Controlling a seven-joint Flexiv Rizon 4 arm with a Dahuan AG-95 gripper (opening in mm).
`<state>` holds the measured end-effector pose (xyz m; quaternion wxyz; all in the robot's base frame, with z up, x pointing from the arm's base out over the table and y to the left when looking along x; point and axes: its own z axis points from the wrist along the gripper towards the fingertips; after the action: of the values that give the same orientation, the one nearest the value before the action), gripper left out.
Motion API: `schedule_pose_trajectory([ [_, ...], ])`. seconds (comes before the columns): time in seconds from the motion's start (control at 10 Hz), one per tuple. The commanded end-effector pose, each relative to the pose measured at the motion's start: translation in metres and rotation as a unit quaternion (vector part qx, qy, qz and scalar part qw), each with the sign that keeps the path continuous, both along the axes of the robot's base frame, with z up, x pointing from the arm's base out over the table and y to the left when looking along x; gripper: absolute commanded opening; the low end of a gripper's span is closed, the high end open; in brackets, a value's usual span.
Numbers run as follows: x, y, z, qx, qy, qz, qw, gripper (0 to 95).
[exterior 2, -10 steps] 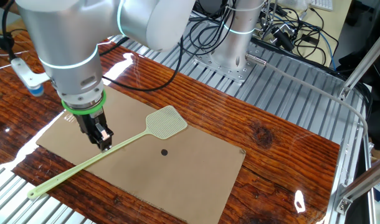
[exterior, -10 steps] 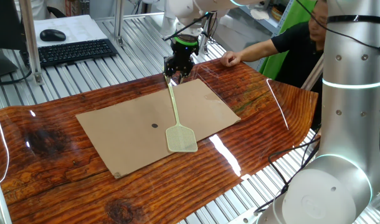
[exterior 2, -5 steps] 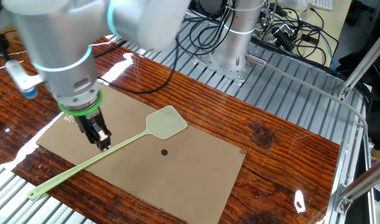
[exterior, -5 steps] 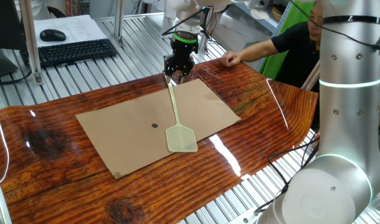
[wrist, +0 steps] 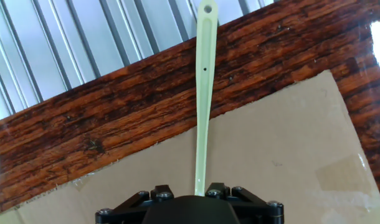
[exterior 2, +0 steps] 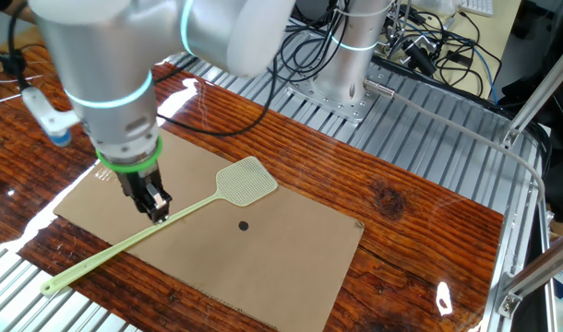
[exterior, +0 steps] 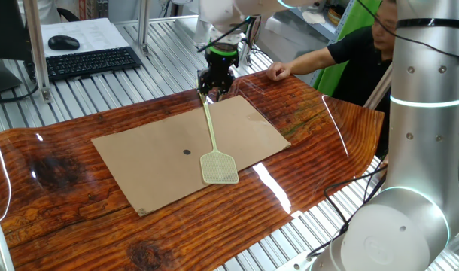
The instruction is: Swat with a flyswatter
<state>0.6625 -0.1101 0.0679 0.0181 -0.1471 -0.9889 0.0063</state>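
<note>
The pale yellow-green flyswatter (exterior: 212,129) lies flat on a brown cardboard sheet (exterior: 154,162). Its mesh head (exterior: 219,168) is at the near edge and its thin handle runs back under my gripper (exterior: 214,90). In the other fixed view my gripper (exterior 2: 156,210) stands upright over the middle of the handle (exterior 2: 125,243), with the head (exterior 2: 245,181) to the right. In the hand view the handle (wrist: 203,99) appears between my two fingers, closer to the right one, with a gap on the left. The jaws stand open well above it (wrist: 190,190).
A small dark dot (exterior: 187,152) marks the cardboard. The sheet lies on a glossy wooden board (exterior: 64,150) on a slatted metal table. A keyboard (exterior: 86,62) and mouse lie at the back left. A person's hand (exterior: 276,71) rests on the far edge. A second arm's base (exterior: 417,150) stands at the right.
The upper arm has swayed slightly, while my gripper stays over the same spot on the handle. The flyswatter has not moved.
</note>
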Motion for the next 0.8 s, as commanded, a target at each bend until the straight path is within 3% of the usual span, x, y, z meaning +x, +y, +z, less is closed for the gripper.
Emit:
schedule_pose_trajectory([
  [0.1, 0.002, 0.002, -0.009, -0.009, -0.004, 0.002, 1.0, 38.0],
  [0.2, 0.002, 0.002, -0.01, -0.009, -0.004, 0.002, 0.9999, 38.0],
  [0.8, 0.009, -0.014, -0.047, -0.006, -0.01, 0.013, 0.9998, 38.0],
])
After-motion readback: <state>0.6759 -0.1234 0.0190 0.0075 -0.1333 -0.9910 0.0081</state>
